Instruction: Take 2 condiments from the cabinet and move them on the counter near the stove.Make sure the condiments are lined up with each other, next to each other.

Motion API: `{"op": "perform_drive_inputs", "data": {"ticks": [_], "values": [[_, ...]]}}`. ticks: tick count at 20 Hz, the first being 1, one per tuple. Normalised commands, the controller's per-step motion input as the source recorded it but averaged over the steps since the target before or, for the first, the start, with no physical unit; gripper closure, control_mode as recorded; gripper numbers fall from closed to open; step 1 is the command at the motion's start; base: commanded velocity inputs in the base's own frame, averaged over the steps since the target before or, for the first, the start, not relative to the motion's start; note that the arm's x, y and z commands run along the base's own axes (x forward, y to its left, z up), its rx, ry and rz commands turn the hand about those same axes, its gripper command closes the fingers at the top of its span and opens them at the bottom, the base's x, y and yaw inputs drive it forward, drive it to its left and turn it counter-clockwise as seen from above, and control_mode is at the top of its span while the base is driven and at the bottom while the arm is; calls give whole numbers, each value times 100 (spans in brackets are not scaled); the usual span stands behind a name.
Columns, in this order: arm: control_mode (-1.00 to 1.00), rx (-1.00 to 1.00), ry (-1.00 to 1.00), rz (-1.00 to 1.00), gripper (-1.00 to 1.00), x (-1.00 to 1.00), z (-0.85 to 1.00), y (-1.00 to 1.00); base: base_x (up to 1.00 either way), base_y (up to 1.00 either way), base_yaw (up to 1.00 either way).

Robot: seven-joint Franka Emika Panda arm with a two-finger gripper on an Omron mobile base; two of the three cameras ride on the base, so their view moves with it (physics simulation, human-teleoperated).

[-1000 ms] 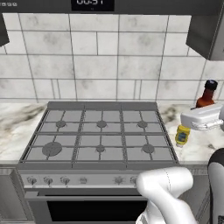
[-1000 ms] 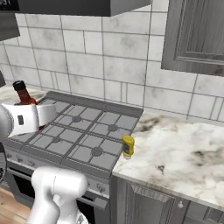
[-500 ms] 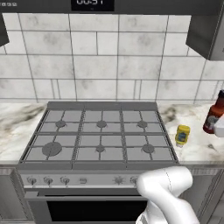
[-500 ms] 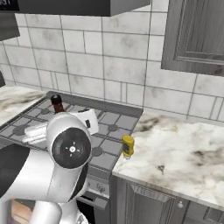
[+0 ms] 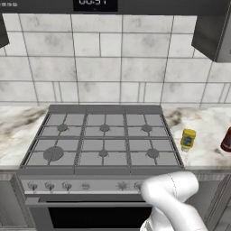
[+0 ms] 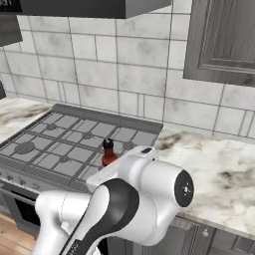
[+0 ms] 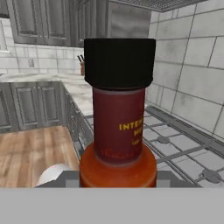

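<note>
The gripper pinches the slim dark red sauce bottle point(image 7: 118, 131) with black cap. Lower it upright (no tilt) just beside the squat yellow squeeze bottle point(image 5: 187, 139) on the veined marble counter point(image 5: 205, 131).

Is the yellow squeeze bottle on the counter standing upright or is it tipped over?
Standing, but upside down. The yellow squeeze bottle stands on its cap on the counter, base on top, just right of the stove.

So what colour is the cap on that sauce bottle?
Black, on the dark red sauce bottle; the cap shows best in the hand view.
</note>
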Motion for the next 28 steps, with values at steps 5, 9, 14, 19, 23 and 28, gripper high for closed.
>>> {"op": "perform_drive_inputs", "data": {"ticks": [5,9,14,19,23,28], "values": [[-100,3,0,11,100,26,-35,-50,0,0,0],[-100,0,0,4,100,36,-44,-12,0,0,0],[-100,0,0,0,100,33,-37,-8,0,0,0],[-100,0,0,0,100,30,-38,-2,0,0,0],[-100,0,0,0,100,25,-35,-13,0,0,0],[-100,0,0,0,100,28,-33,-22,0,0,0]]}}
